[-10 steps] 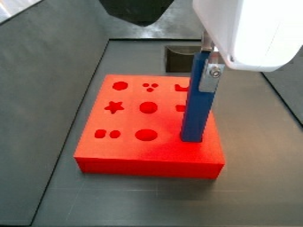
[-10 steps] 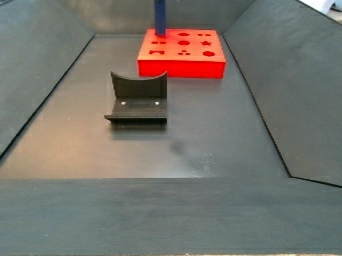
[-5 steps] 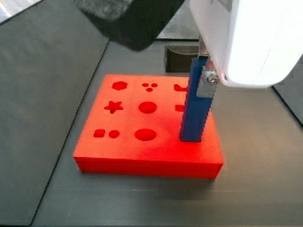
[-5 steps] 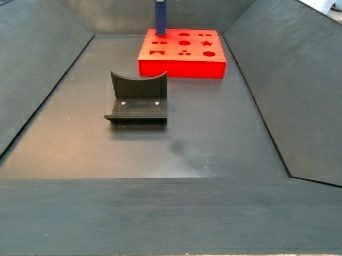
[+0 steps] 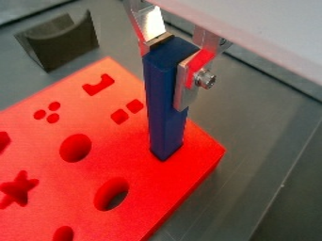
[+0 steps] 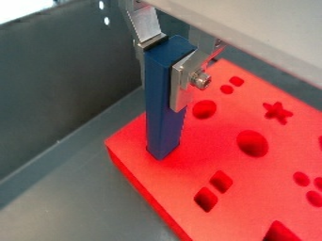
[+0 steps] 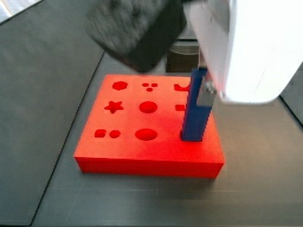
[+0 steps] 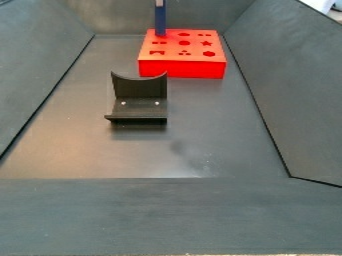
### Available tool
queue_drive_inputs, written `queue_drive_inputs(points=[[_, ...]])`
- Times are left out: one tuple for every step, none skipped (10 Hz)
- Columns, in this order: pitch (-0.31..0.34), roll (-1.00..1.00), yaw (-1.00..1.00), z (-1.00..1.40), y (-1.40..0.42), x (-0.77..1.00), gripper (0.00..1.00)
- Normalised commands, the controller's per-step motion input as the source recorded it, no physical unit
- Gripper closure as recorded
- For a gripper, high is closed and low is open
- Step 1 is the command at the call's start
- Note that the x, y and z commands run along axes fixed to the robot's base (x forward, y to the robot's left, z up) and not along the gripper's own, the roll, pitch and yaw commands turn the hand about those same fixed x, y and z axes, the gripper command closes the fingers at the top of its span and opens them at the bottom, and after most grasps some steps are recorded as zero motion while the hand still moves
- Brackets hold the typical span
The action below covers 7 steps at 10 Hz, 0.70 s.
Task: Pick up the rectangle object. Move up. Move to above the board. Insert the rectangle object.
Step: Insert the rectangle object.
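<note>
- I see the gripper (image 5: 174, 58) above the board (image 5: 51, 155), at the edge of the board near one of its corners, and it pinches the upper part of the rectangle object (image 5: 167, 108) between its two silver fingers (image 5: 149, 24).
- In both wrist views the jaws press on opposite faces of the blue bar; one finger lies flat on a face, the opposite one (image 6: 189, 75) shows a small screw.
- The rectangle object (image 6: 164, 104) stands upright, and its lower end is already down in the red-orange surface, close to the board's edge.
- In a side view the bar (image 7: 196, 108) stands at the side of the board (image 7: 130, 151) away from the star hole (image 7: 115, 107), and the round holes (image 7: 144, 135) remain open beside it.
- I cannot say how deep the bar sits, because the hole itself is hidden by the bar.
- The white body of the arm (image 7: 249, 49) and a blurred dark part (image 7: 136, 31) hang above the far edge of the board in this side view, so the gripper is hardly visible there.
- In a side view from far away, the board (image 8: 183, 60) lies at the far end of the grey floor (image 8: 174, 150), and only the bottom of the blue bar (image 8: 159, 17) enters the frame.
- The dark fixture (image 8: 136, 100) stands on the floor, well apart from the board, nearer to this camera.
- I also see the fixture (image 5: 56, 40) in a wrist view, beyond the board's corner.
</note>
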Motion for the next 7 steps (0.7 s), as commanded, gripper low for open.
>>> queue_drive_inputs(points=[[0.000, 0.08, 0.00, -0.38, 0.00, 0.16, 1.00], [0.000, 0.11, 0.00, -0.31, 0.00, 0.12, 1.00], [0.000, 0.10, 0.00, -0.29, 0.00, 0.10, 1.00], [0.000, 0.08, 0.00, -0.14, -0.01, 0.12, 1.00], [0.000, 0.01, 0.00, 0.00, 0.00, 0.00, 1.00], [0.000, 0.03, 0.00, 0.00, 0.00, 0.00, 1.00], [0.000, 0.02, 0.00, -0.01, 0.00, 0.00, 1.00]])
